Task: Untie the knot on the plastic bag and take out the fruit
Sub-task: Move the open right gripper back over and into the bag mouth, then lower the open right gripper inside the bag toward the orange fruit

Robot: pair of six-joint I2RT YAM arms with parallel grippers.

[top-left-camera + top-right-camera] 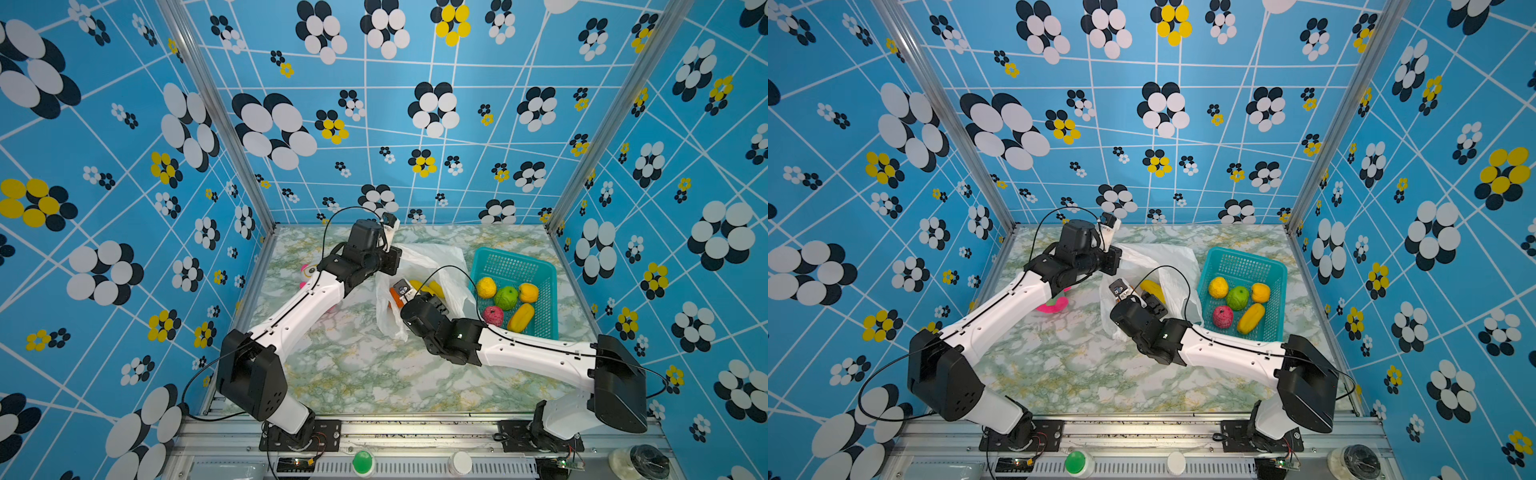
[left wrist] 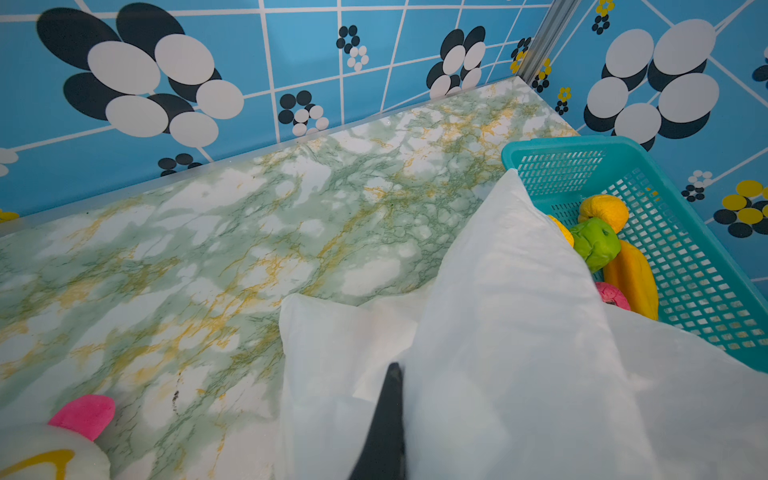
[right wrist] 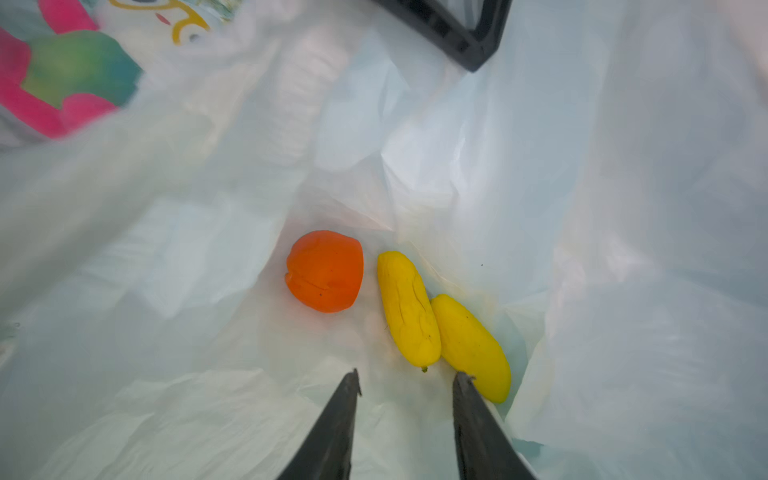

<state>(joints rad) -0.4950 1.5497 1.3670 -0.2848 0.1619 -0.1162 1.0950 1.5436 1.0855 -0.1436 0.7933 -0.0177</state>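
The plastic bag (image 1: pixel 436 257) is flanked by basket (image 1: pixel 511 262) and plush toy (image 1: pixel 308 272) and pinched by the left gripper (image 1: pixel 394 262). The right gripper (image 3: pixel 409 376) is spread over fruit (image 3: pixel 409 307) inside.

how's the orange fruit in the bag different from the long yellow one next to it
Shape: the orange fruit is round, the yellow fruit oblong. The orange fruit lies apart, the yellow fruit touches a second yellow piece. Both lie in the plastic bag.

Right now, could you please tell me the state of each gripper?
Left gripper: closed on the plastic bag.
Right gripper: open inside the bag, holding nothing.
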